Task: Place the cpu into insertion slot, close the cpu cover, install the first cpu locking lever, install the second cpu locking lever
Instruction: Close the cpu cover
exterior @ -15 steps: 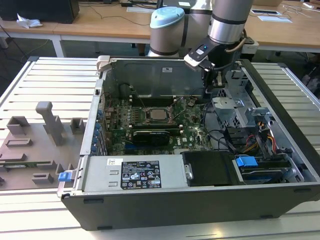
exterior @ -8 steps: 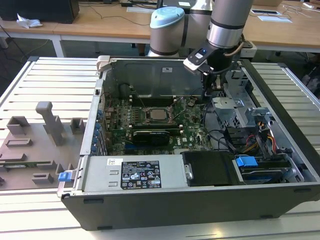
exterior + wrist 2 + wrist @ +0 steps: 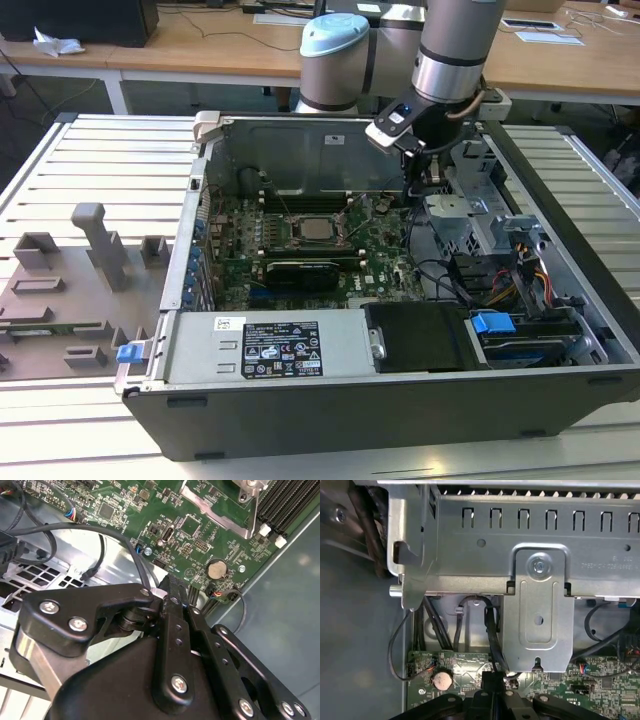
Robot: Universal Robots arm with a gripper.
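We saw the hand (image 3: 420, 190), its fingers together on nothing, hanging at the exterior view's right of the cpu (image 3: 318, 228), which lay seated on the motherboard (image 3: 385, 250); we judged this chip light, stiff and fragile, best held by its edges.

Exterior view angled down into computer case (image 3: 400, 405), 2 wrist views close over motherboard (image 3: 125, 510), sharing coin battery (image 3: 216, 570) (image 3: 441, 680)

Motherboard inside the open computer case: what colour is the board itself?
Green. The flat printed-circuit motherboard shows best in the second wrist view.
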